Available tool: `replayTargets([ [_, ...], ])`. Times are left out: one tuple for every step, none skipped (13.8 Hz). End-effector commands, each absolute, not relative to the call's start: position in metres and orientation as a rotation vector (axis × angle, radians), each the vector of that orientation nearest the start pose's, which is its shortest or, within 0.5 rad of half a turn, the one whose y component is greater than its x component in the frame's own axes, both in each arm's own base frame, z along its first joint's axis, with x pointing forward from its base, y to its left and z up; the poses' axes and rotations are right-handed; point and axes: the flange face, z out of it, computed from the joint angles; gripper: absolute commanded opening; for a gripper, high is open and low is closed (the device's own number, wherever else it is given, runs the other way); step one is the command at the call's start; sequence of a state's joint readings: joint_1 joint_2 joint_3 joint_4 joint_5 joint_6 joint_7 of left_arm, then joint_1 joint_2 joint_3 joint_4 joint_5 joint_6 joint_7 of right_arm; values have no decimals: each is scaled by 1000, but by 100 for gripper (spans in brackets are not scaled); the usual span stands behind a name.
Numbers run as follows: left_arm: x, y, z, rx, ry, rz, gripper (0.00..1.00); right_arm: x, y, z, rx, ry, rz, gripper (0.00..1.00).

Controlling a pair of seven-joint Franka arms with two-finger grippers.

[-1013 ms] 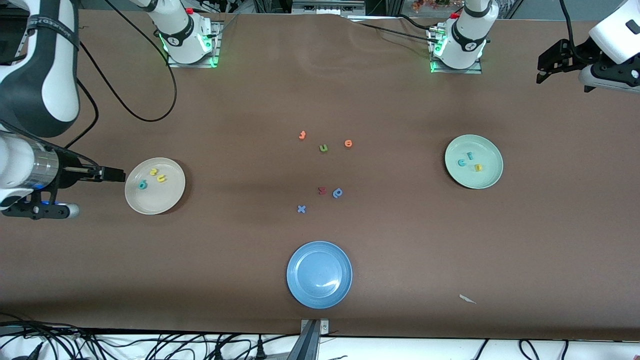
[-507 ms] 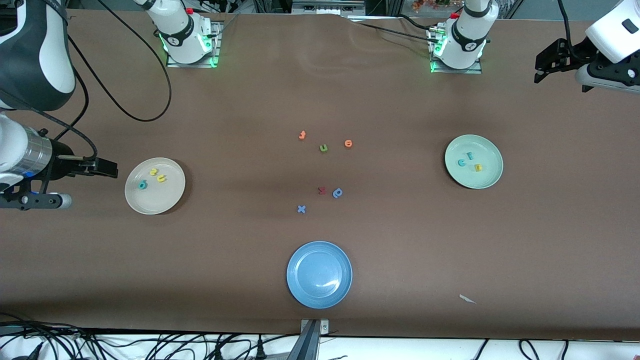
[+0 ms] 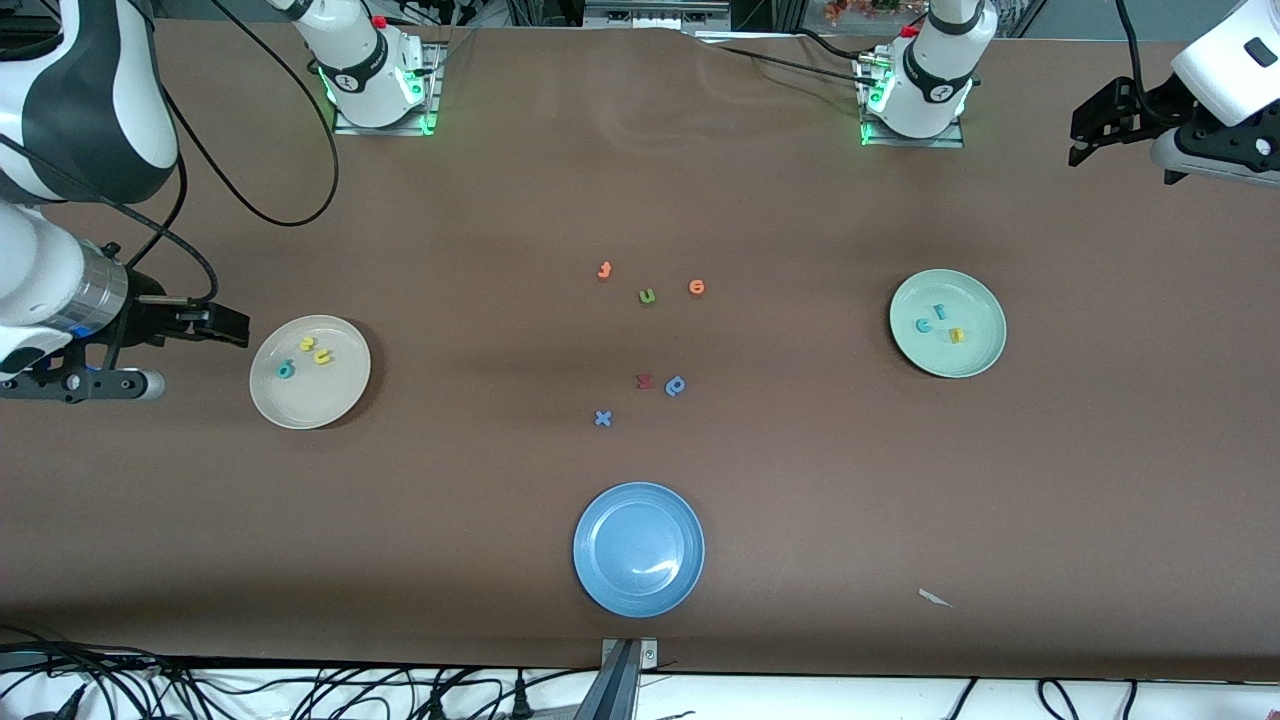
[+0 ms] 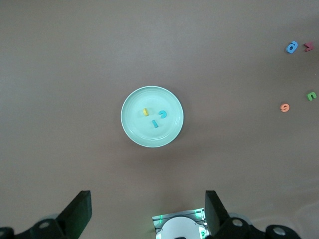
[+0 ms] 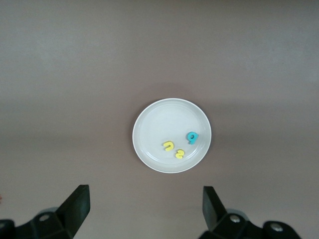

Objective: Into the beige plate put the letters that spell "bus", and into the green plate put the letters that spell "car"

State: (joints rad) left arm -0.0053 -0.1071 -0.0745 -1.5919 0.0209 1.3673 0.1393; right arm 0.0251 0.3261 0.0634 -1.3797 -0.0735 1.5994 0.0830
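The beige plate (image 3: 320, 400) (image 5: 159, 124) lies toward the right arm's end of the table. In it are a teal "b" (image 3: 285, 370) (image 5: 192, 137), a yellow "u" (image 3: 322, 356) (image 5: 168, 146) and a yellow "s" (image 3: 307, 343) (image 5: 180, 154). The green plate (image 3: 975, 300) (image 4: 144, 132) lies toward the left arm's end. It holds a teal "c" (image 3: 923, 325) (image 4: 162, 114), a teal "r" (image 3: 940, 312) (image 4: 155, 123) and a yellow "a" (image 3: 957, 335) (image 4: 145, 112). My right gripper (image 3: 225, 325) (image 5: 144, 199) hangs open and empty over bare table beside the beige plate. My left gripper (image 3: 1090, 125) (image 4: 148, 204) is raised high, open and empty.
A blue plate (image 3: 638, 548) sits near the front edge. Loose letters lie mid-table: two orange ones (image 3: 604, 270) (image 3: 697, 287), an olive "u" (image 3: 647, 296), a red one (image 3: 644, 381), a blue "p" (image 3: 676, 386) and a blue "x" (image 3: 602, 418). A white scrap (image 3: 935, 598) lies near the front.
The right arm has lifted and shifted a little toward the bases beside the beige plate, its gripper staying open. The left arm has barely moved.
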Motion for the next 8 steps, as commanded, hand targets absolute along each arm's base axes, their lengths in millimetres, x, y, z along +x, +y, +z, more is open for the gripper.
replayTargets([
  [499, -40, 660, -3108, 320, 200, 100, 639, 42, 524, -3207, -13, 150, 100],
  [499, -41, 660, -3107, 322, 200, 100, 639, 41, 523, -3204, -10, 158, 100],
  [499, -41, 660, -3108, 320, 200, 100, 639, 40, 523, -3202, -8, 163, 100],
  [499, -41, 660, -3107, 322, 200, 100, 639, 40, 522, -3196, -2, 164, 100],
  [499, -41, 660, -3108, 320, 200, 100, 640, 41, 522, -3194, 1, 161, 100],
  [499, -41, 660, -3107, 322, 200, 100, 640, 41, 521, -3194, 3, 161, 100],
  [499, -41, 660, -3107, 322, 200, 100, 641, 41, 521, -3194, 1, 159, 100],
  [499, -41, 660, -3108, 320, 200, 100, 641, 40, 519, -3194, 0, 164, 100],
])
